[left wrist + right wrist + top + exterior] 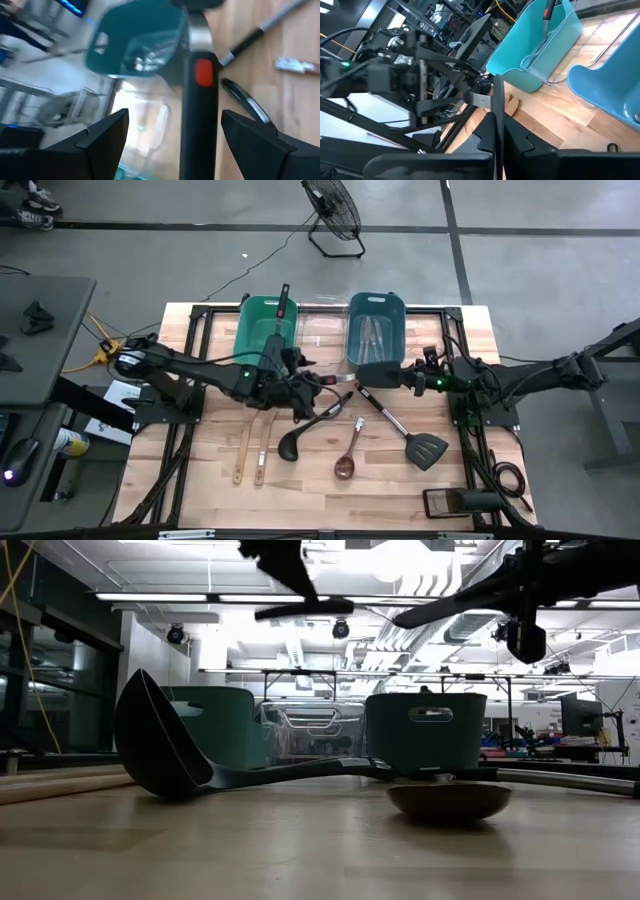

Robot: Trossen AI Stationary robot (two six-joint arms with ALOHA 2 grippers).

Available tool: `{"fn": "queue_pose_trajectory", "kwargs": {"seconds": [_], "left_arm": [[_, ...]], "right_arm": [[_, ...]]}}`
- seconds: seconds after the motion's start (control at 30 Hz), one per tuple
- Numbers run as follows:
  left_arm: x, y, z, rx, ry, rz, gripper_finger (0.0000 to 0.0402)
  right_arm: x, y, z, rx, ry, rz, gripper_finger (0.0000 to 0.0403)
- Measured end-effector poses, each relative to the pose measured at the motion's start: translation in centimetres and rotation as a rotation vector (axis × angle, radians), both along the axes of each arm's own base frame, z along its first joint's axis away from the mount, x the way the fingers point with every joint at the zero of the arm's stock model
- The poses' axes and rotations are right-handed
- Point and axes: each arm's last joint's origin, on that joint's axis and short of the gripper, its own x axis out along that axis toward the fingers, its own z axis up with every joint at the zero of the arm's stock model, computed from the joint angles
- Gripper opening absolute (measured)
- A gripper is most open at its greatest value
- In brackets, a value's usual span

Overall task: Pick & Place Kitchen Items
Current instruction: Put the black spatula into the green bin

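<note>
A black utensil (200, 115) with a red spot and a silver collar hangs in the air in front of the bins, running left to right. My right gripper (497, 135), reaching in from the table's right, is shut on its right end. My left gripper (175, 115) is open, one finger on either side of the utensil's black handle with a clear gap on both sides. In the high view the two grippers face each other, the left gripper (305, 395) and the right gripper (368, 375), with the utensil (335, 383) between them. My right gripper pinches a thin, flat black part (496, 117) of the utensil between its two fingers, at the utensil's right end. The fingers come about level from the table's right and lie along the utensil. The utensil is lifted clear of the table and sticks out toward my left gripper.
At the back stand a green bin (262, 330) holding a red-handled utensil (283, 305), a clear bin (322, 330) and a blue bin (375, 328). On the table lie a black ladle (292, 445), a wooden spoon (346, 463), a slotted spatula (425, 448) and two wooden utensils (248, 450).
</note>
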Motion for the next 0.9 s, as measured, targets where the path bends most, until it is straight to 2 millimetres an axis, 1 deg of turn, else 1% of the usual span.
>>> {"fn": "queue_pose_trajectory", "kwargs": {"seconds": [0.1,0.2,0.3,0.53,0.67,0.77,0.9], "left_arm": [[0.29,0.18,-0.23,-0.052,0.007,-0.035,0.0312],[0.37,0.04,-0.67,-0.052,0.031,-0.036,0.0312],[0.33,-0.04,-0.61,-0.075,0.029,-0.05,0.0312],[0.06,0.05,-0.85,-0.092,0.048,-0.019,0.0312],[0.05,0.12,-0.81,-0.094,0.026,0.016,0.0309],[0.04,0.13,-0.81,-0.1,0.017,0.029,0.029],[-0.06,0.13,-0.92,-0.107,0.033,0.027,0.0241]], "right_arm": [[0.01,-0.17,0.05,0.0,-0.005,-0.009,0.0004],[0.0,-0.35,0.06,0.001,-0.006,-0.021,0.0004],[0.0,-0.46,0.07,0.001,-0.008,-0.029,0.0004],[0.02,-0.46,0.26,0.002,-0.027,-0.021,0.0004],[0.03,-0.42,0.26,0.004,-0.028,-0.008,0.0004],[0.03,-0.42,0.26,0.004,-0.028,-0.008,0.0004],[0.03,-0.42,0.26,0.004,-0.027,-0.007,0.0004]]}}
